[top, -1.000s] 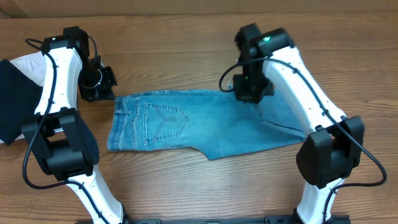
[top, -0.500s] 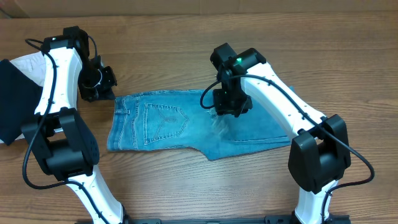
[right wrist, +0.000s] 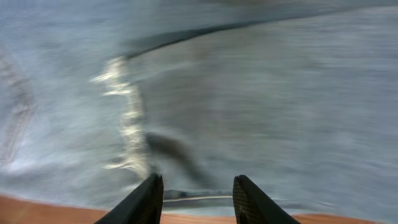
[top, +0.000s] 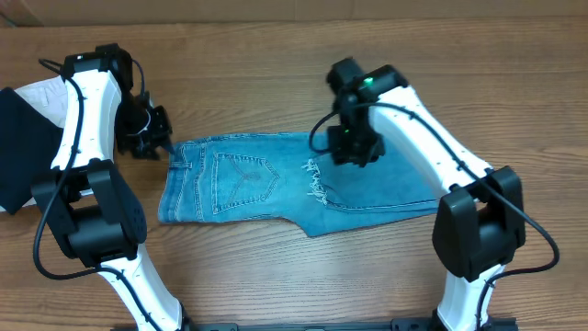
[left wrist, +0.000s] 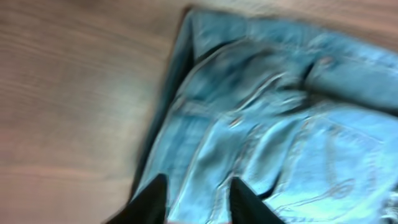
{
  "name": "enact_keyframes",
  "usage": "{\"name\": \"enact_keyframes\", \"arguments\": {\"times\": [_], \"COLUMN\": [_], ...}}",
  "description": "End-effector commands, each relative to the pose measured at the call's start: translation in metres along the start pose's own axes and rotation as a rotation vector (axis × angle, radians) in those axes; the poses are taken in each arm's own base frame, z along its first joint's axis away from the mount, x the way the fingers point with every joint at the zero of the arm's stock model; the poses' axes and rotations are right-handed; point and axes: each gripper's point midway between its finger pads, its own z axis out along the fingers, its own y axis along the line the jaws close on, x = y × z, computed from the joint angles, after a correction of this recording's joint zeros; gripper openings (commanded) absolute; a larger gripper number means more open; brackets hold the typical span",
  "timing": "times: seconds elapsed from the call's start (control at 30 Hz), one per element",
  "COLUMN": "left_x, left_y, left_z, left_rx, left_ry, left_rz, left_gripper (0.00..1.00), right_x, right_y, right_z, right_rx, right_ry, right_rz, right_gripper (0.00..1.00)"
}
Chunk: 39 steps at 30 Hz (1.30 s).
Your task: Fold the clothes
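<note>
The clothes are light blue denim jeans [top: 234, 184] lying flat across the table's middle, back pockets up. The legs are folded back over themselves, and their frayed hems [top: 318, 187] rest near the middle. My left gripper [top: 158, 140] hovers at the waistband's upper left corner. In the left wrist view it [left wrist: 199, 200] is open over the waistband [left wrist: 249, 93], gripping nothing. My right gripper [top: 354, 152] is above the folded legs, just right of the hems. In the right wrist view it [right wrist: 198, 194] is open over blurred denim [right wrist: 261, 93], holding nothing.
A black folded garment [top: 18, 152] lies at the far left edge, with a white folded garment [top: 41, 95] behind it. Bare wooden table [top: 276, 276] surrounds the jeans in front and behind. Both arm bases stand at the front edge.
My right gripper carried the leg hems leftward over the jeans, let go of them and pulled back slightly right. My left gripper opened and edged toward the waistband.
</note>
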Motion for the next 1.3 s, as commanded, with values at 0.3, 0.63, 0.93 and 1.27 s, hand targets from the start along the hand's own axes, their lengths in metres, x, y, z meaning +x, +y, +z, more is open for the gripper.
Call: {"name": "enact_keyframes", "arguments": {"times": [0.3, 0.63, 0.93, 1.27], "left_x": [0.009, 0.034, 0.056, 0.035], "left_y": [0.018, -0.001, -0.002, 0.016], "left_z": [0.012, 0.081, 0.12, 0.084], "left_rx": [-0.093, 0.08, 0.133, 0.098], "left_ry": [0.008, 0.103, 0.146, 0.09], "left_rz": [0.011, 0.07, 0.071, 0.01], "left_gripper": [0.6, 0.67, 0.33, 0.04], "right_x": [0.003, 0.003, 0.003, 0.0], "right_y": [-0.035, -0.035, -0.035, -0.048], "right_z": [-0.024, -0.024, -0.024, -0.028], "right_rx": [0.031, 0.031, 0.031, 0.076], "right_ry": [-0.018, -0.02, -0.019, -0.036], "right_rz": [0.035, 0.039, 0.039, 0.083], "right_gripper": [0.41, 0.42, 0.42, 0.4]}}
